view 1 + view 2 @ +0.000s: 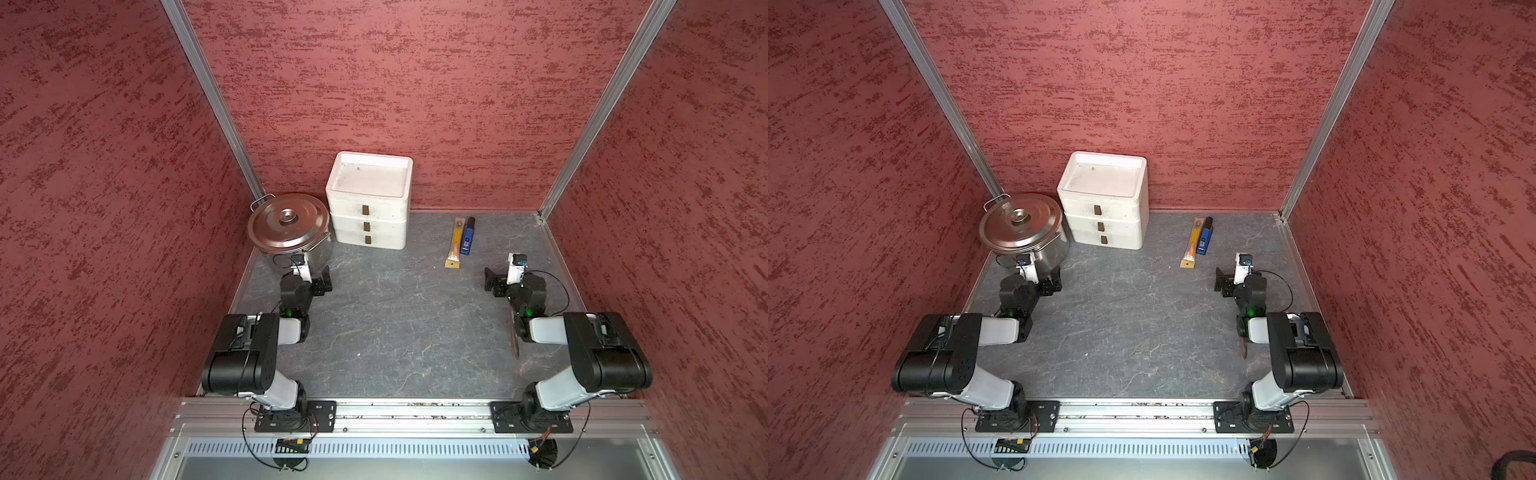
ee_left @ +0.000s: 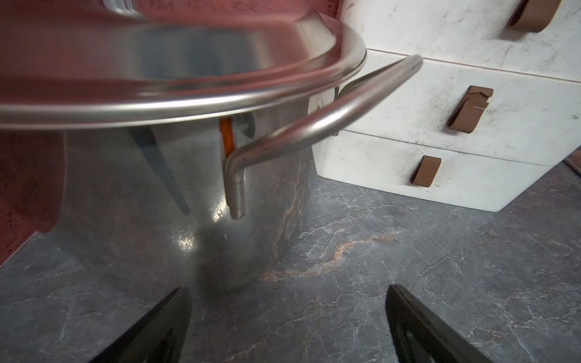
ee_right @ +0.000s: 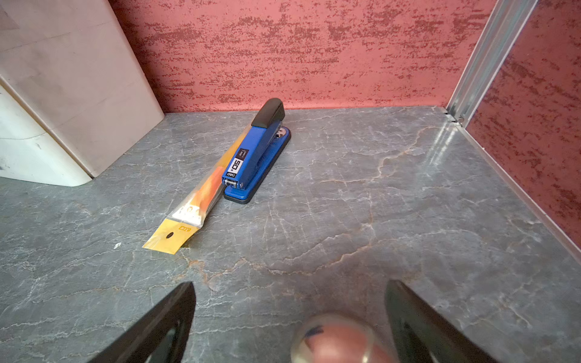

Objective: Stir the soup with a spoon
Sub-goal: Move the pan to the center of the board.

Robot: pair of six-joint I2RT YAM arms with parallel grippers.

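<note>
soup pot (image 1: 322,253), lid (image 1: 286,224) seated, is set at 11 o'clock on the tabletop (image 1: 395,324), just beside the white drawers (image 1: 370,195) | spoon (image 1: 515,347) is mostly hidden beneath the right forearm (image 1: 544,330) at 4 o'clock | left fingers (image 2: 151,330) are spread facing the soup pot | right fingers (image 3: 151,330) are spread toward the blue stapler (image 3: 257,154)
</note>
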